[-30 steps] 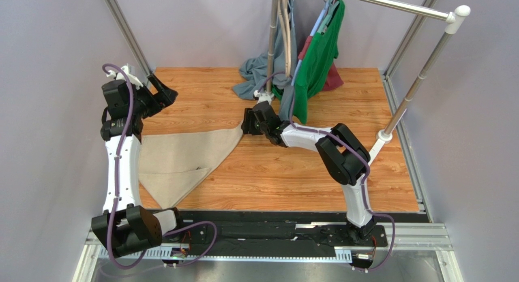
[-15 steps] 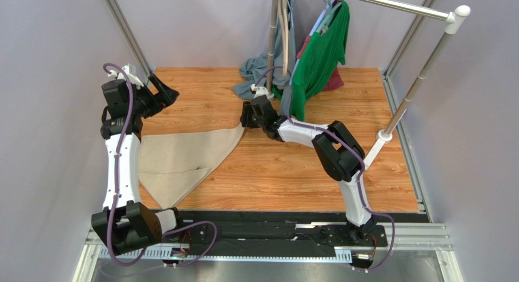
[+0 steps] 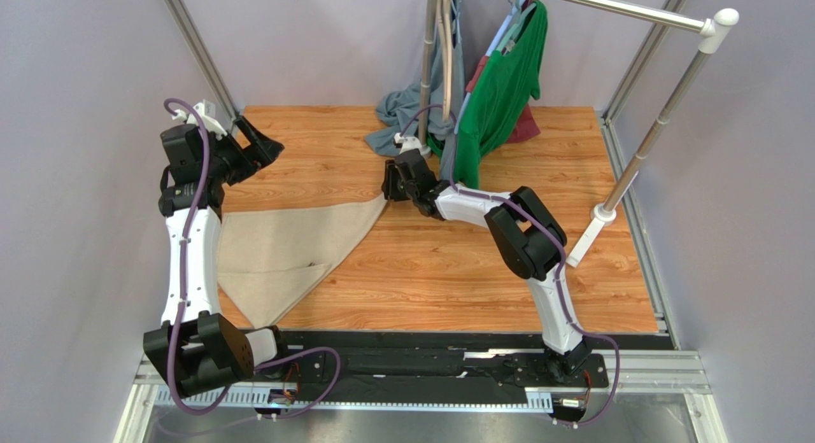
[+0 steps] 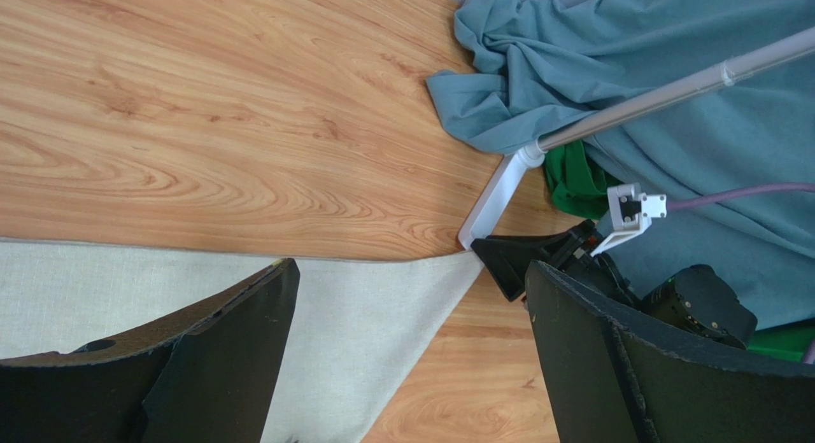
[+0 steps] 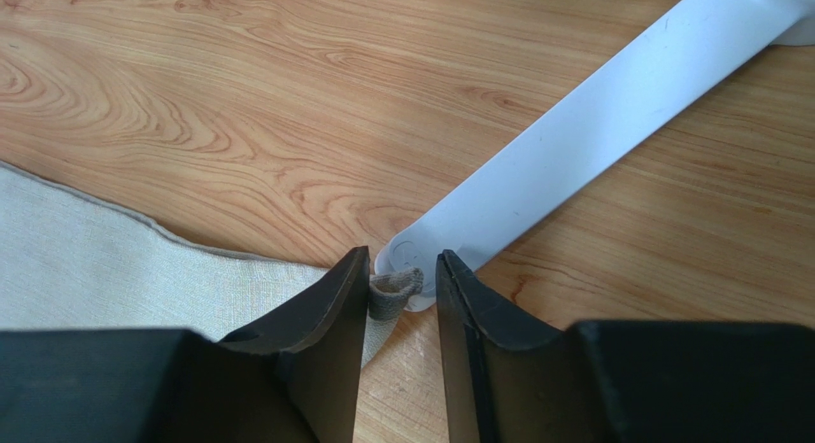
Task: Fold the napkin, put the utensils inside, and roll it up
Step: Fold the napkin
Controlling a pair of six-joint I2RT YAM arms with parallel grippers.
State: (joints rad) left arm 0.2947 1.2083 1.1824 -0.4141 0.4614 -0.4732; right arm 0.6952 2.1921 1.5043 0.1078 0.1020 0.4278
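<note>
The wooden surface (image 3: 430,271) carries everything, and the landmark here is the white rack foot (image 5: 593,128) at its far middle. The napkin (image 3: 277,247) spreads flat from that foot toward the left arm's base, its pointed corner touching the foot's rounded end and part of its left side hidden under the left arm. Behind the foot the green shirt (image 3: 497,90) and the grey-blue cloth (image 3: 402,114) crowd the far edge. Well to the left of the foot the left gripper (image 4: 411,271) hangs clear above the napkin's far edge, fingers wide and holding nothing. The right gripper (image 5: 402,260) sits low right at the foot, fingers narrow on either side of the curled corner. A sliver of white shows between cloth and one finger, so the pinch does not look complete. No fork can be made out in any view. The step in hand appears to be the fold, only begun. The next move calls for a firm pinch on that corner, a small lift clear of the foot, then a carry over the cloth. Nearer than the foot and to its right lies bare wood, so there is room there, whereas behind it there is little.
</note>
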